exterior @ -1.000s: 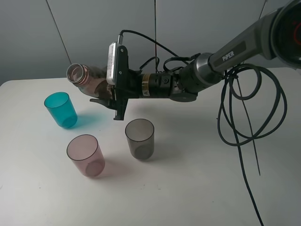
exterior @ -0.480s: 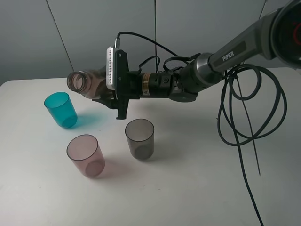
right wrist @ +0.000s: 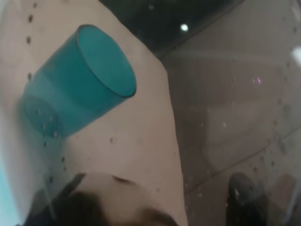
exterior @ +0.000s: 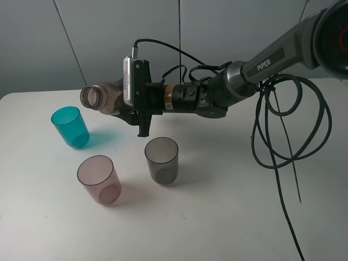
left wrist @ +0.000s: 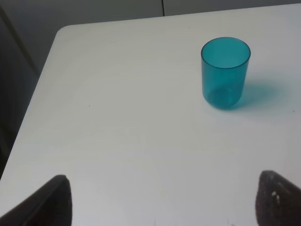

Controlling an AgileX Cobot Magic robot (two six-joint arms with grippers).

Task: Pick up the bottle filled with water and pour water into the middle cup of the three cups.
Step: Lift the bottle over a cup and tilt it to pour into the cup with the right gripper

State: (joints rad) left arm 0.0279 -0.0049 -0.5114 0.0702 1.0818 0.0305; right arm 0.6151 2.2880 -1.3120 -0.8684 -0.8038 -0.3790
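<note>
White table (exterior: 217, 217) runs out of the high view on three sides, so its full extent is hidden. The grey right arm (exterior: 261, 62) enters from the upper right, its shoulder cut off, and reaches leftward across the middle, forearm close to level, black cables looping beneath it. Its wrist camera plate stands in front of the right gripper (exterior: 122, 103), so the fingers are mostly hidden; the gripper is clamped on the bottle (exterior: 106, 97).

The smoky-brown bottle lies almost horizontal in the air, its open neck pointing left, above the table and just behind the teal cup (exterior: 70, 126); its lower half is covered by the gripper, and whether water is inside cannot be made out. It is not over the middle cup (exterior: 98, 179), the pink one, which stands upright nearer the front, well apart from the neck; the smoky grey cup (exterior: 161, 160) stands upright to its right, below the wrist.

The right wrist view is blurred and speckled; only the teal cup reads clearly there. Of the left gripper (left wrist: 167, 200) only two dark fingertips (left wrist: 56, 200) show, cut off at the frame edge, spread wide over bare table with nothing between them.
</note>
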